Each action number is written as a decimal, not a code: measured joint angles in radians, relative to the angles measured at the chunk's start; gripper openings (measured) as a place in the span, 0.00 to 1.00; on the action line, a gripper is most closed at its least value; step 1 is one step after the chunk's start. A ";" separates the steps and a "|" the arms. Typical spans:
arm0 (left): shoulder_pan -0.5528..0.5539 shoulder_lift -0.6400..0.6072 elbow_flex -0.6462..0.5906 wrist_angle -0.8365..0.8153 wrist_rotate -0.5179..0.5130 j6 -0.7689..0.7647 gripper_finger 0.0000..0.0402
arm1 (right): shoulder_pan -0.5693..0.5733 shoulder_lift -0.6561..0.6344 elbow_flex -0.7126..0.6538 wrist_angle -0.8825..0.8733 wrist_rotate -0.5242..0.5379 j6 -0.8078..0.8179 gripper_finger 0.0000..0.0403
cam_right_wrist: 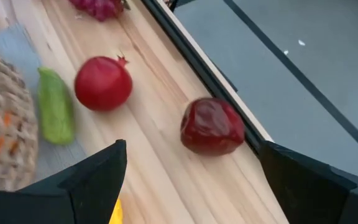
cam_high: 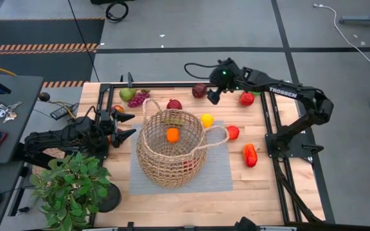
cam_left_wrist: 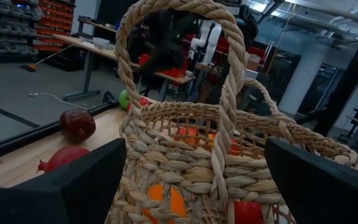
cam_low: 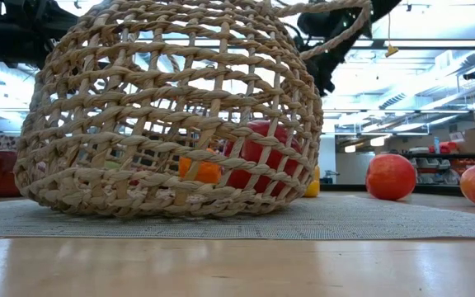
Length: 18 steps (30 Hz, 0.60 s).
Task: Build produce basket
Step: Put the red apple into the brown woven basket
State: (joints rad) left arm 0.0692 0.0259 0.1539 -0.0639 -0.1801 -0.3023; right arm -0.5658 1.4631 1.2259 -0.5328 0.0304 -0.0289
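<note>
The tan wicker basket (cam_high: 171,151) stands on a grey mat (cam_high: 220,170) at the table's middle, with an orange fruit (cam_high: 172,135) and red pieces (cam_low: 258,153) inside. My left gripper (cam_high: 126,126) is open just left of the basket; in the left wrist view the basket's near loop handle (cam_left_wrist: 229,93) stands ahead between its fingers (cam_left_wrist: 194,162), apart from them. My right gripper (cam_high: 212,96) is open at the far edge, beside a dark maroon fruit (cam_right_wrist: 211,126). A red pomegranate (cam_right_wrist: 102,83) and a green vegetable (cam_right_wrist: 56,106) lie farther left of it.
Loose on the table lie a green pear (cam_high: 127,95), purple grapes (cam_high: 139,99), a yellow fruit (cam_high: 207,120), red fruits (cam_high: 232,132) (cam_high: 246,99) and a red pepper (cam_high: 250,154). A potted plant (cam_high: 69,186) stands at the near left corner. A black rail (cam_high: 172,83) runs along the far edge.
</note>
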 joint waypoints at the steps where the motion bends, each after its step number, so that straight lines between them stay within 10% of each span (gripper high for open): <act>1: 0.000 0.000 0.000 0.000 0.000 0.000 0.97 | -0.007 0.000 -0.019 0.015 -0.004 0.001 0.92; 18: 0.000 0.000 0.000 0.000 0.000 0.000 0.97 | -0.087 0.000 -0.290 0.327 -0.163 0.037 0.92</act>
State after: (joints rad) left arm 0.0690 0.0259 0.1539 -0.0639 -0.1799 -0.3019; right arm -0.6530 1.4631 0.9364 -0.2059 -0.1329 0.0086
